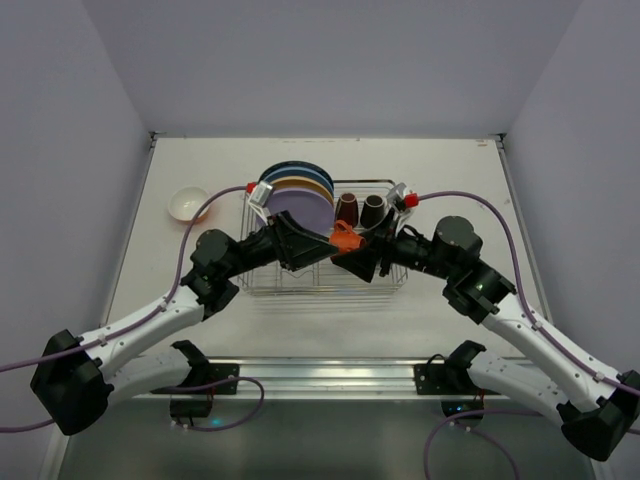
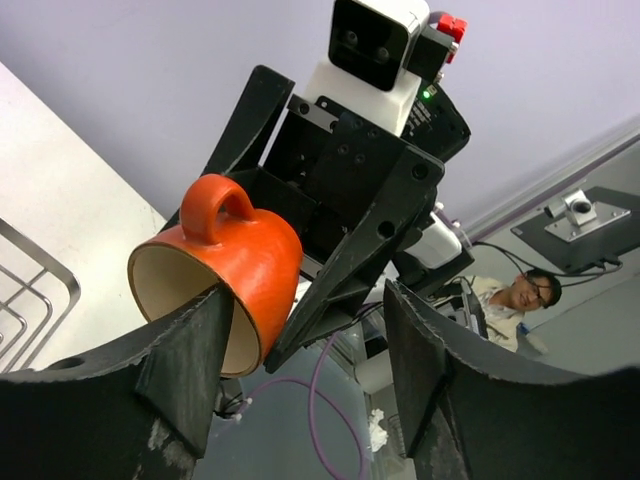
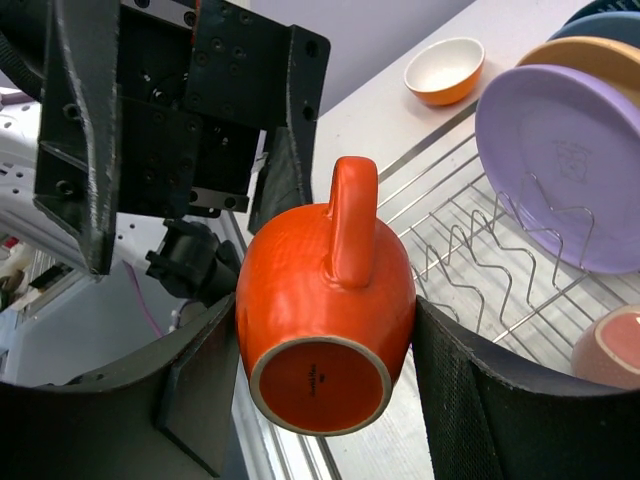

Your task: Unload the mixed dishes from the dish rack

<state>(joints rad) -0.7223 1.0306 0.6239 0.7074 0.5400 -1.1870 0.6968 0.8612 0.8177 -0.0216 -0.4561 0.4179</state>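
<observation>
The small orange cup with a handle (image 3: 325, 300) is up in the air over the silver wire dish rack (image 1: 325, 288). The right gripper (image 3: 325, 345) squeezes its sides. The left gripper (image 2: 305, 330) has its fingers apart, with one finger at the cup's mouth. The orange bowl, white inside (image 1: 187, 203), sits out on the table (image 1: 450, 180). The round lavender plate (image 1: 298, 210), the yellow plate (image 1: 308, 184), the blue plate (image 1: 290, 168) and two brown cups (image 1: 346, 208) are left in the rack. I think most of the job is not done yet.

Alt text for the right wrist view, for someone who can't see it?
The right gripper clamps an orange cup, base toward the camera, handle up. The left gripper faces it close behind; a lavender plate stands in the dish rack at right.
</observation>
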